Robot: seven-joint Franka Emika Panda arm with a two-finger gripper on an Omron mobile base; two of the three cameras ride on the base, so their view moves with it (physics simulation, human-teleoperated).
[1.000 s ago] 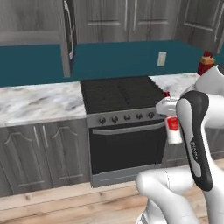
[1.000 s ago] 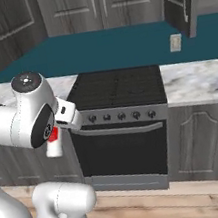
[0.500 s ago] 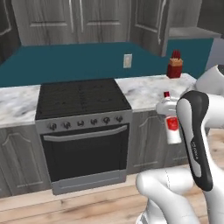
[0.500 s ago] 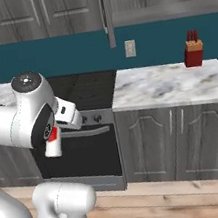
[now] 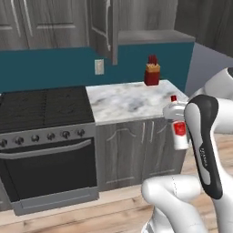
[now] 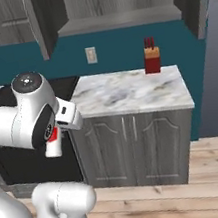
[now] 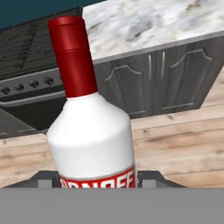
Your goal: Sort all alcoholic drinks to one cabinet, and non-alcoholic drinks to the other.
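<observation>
One of the alcoholic drinks, a clear-white bottle (image 7: 92, 135) with a red cap and red label, sits upright between the fingers of my gripper (image 7: 98, 180), which is shut on its body. The same bottle (image 5: 178, 125) hangs close to my arm at counter height, right of the marble counter, and the bottle (image 6: 53, 141) peeks out below my elbow in the right base view. The non-alcoholic drinks are out of view.
A marble counter (image 6: 128, 92) holds a red block with brown sticks (image 6: 151, 58) at its back. Above it an upper cabinet (image 6: 121, 20) stands with both doors swung open. The black stove (image 5: 41, 109) lies to the left, and wood floor runs below.
The whole picture has slid left as the base drove right: the stove moved to the left edge, and the marble counter and open cabinet came to the centre. The bottle stays gripped.
</observation>
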